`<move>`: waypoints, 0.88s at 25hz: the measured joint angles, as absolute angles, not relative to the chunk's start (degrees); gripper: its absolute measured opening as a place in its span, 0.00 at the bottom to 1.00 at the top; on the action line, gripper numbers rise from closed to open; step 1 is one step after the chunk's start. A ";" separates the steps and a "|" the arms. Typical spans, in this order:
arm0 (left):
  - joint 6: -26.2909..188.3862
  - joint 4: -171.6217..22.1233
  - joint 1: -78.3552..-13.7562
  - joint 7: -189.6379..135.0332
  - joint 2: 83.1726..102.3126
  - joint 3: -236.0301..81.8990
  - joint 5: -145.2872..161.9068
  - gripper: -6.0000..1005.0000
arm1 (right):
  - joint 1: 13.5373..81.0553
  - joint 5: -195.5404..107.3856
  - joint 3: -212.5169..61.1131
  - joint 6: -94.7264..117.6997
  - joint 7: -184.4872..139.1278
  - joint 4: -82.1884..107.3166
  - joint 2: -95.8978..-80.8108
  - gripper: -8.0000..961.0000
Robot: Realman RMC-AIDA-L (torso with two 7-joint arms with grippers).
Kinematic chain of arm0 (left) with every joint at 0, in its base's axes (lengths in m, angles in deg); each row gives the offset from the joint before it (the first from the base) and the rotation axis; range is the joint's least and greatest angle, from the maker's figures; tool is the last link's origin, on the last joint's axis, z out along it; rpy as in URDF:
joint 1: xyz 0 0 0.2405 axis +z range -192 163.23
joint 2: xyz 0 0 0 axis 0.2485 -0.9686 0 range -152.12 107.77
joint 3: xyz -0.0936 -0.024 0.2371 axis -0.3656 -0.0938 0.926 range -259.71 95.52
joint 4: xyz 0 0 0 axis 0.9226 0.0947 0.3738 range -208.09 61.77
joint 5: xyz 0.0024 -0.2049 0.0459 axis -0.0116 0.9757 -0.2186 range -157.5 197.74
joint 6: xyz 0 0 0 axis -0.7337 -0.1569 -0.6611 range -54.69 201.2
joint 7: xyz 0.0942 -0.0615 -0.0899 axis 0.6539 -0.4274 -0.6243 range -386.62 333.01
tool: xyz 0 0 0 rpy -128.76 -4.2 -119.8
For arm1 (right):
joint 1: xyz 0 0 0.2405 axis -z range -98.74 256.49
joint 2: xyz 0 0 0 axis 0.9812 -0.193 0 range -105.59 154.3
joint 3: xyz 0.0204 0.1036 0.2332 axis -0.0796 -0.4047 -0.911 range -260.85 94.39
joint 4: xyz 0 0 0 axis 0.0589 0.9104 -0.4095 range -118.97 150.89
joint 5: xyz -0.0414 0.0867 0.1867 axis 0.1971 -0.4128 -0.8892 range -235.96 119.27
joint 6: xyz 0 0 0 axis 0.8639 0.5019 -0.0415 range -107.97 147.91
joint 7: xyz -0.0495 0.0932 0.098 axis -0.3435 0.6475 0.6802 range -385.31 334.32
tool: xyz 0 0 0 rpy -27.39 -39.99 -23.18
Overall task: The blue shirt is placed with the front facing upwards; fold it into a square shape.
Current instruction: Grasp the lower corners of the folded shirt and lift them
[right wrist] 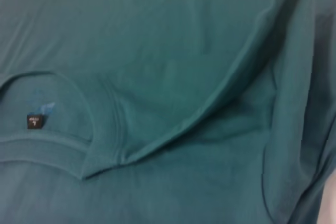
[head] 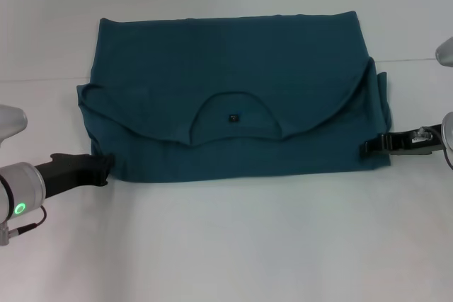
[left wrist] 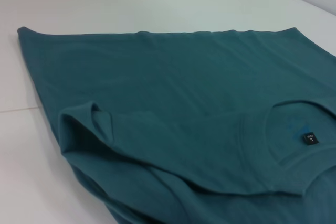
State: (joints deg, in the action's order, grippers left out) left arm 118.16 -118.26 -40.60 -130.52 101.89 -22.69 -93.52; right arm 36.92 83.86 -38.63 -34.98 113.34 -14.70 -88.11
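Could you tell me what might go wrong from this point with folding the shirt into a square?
1. The blue shirt has a curved, uneven folded edge near the neck label, so the next fold may come out lopsided.
2. The left hand and right hand sit at opposite side edges; an uneven pull could drag the layers apart.

The shirt [head: 233,68] is a plain dark teal-blue all over, with a small black neck label [head: 233,118] at the collar, lying on a white table [head: 233,245], while a black gripper [head: 99,169] sits at lower left and a black one [head: 375,148] at right.
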 joint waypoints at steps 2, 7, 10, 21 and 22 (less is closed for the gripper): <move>118.16 -118.25 -40.60 -130.47 101.91 -22.69 -93.52 0.01 | 36.97 83.66 -38.31 -35.18 112.65 -14.92 -88.30 0.49; 118.17 -118.30 -40.63 -130.42 101.93 -22.68 -93.52 0.01 | 37.35 83.05 -38.56 -36.09 112.02 -15.76 -88.52 0.34; 118.16 -118.37 -40.57 -130.42 101.93 -22.69 -93.52 0.01 | 38.25 81.56 -38.72 -37.28 112.02 -17.87 -88.82 0.19; 118.64 -118.83 -40.16 -130.61 101.82 -22.78 -93.52 0.01 | 39.49 79.82 -38.67 -39.49 111.85 -19.56 -88.64 0.08; 119.01 -118.92 -40.03 -130.65 101.77 -22.80 -93.52 0.01 | 39.74 79.78 -38.67 -39.83 111.66 -19.59 -88.60 0.08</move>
State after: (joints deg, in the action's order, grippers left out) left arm 119.01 -118.92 -40.03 -130.65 101.77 -22.80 -93.52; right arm 39.74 79.78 -38.67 -39.83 111.66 -19.59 -88.60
